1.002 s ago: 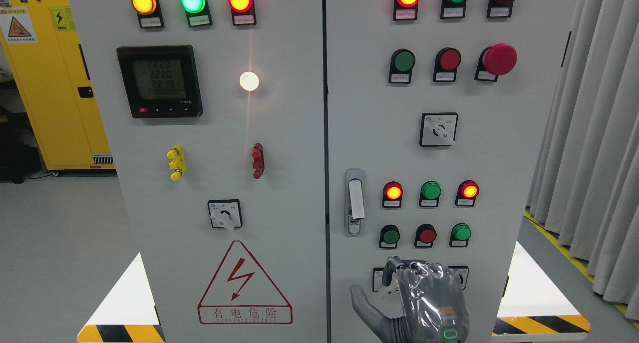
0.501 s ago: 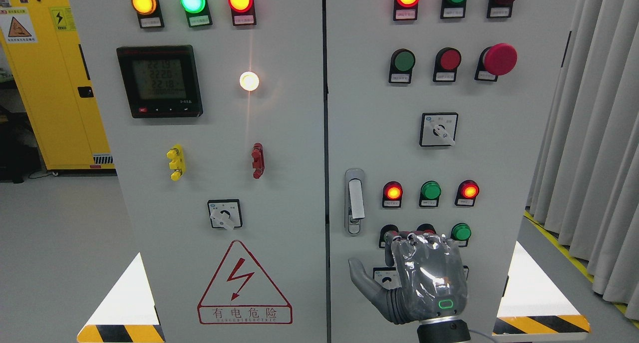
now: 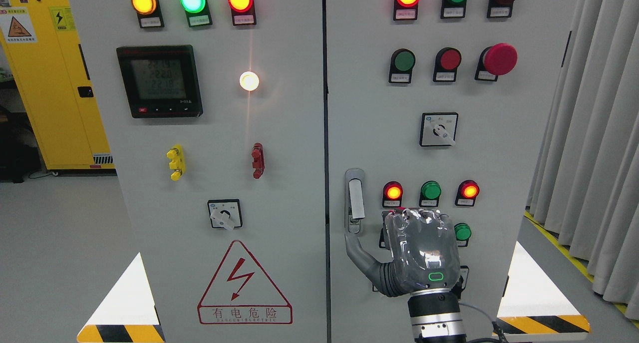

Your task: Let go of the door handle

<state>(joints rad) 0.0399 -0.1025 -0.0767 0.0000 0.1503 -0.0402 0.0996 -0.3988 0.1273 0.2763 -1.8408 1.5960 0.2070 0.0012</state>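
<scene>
The right hand [image 3: 417, 253], a grey robotic hand sheathed in clear glossy film, hangs in front of the pale grey cabinet door [image 3: 424, 148], with its back to the camera and a small green-ringed light glowing near the wrist. The thumb [image 3: 357, 255] is stretched out to the side and reaches up to just under the silver vertical door handle [image 3: 354, 201]; whether its tip touches the handle's lower end cannot be told. The other fingers are bent forward toward the panel at the knuckles, their tips hidden behind the hand, so how far they are curled cannot be told. Nothing is gripped; the handle sits upright in its recess, free of the hand.

That handle sits near the door's left edge, right beside the seam with the neighbouring door. To the right of the handle glow a red lamp [image 3: 393, 191], an unlit green lamp [image 3: 430, 189] and another red lamp [image 3: 469, 189] in a row. Below that row, a green push button [image 3: 462, 231] peeks out just to the right of the hand. Well above the handle sits a white rotary selector switch [image 3: 439, 129]. The arm rises from the bottom edge, right of the handle.
</scene>
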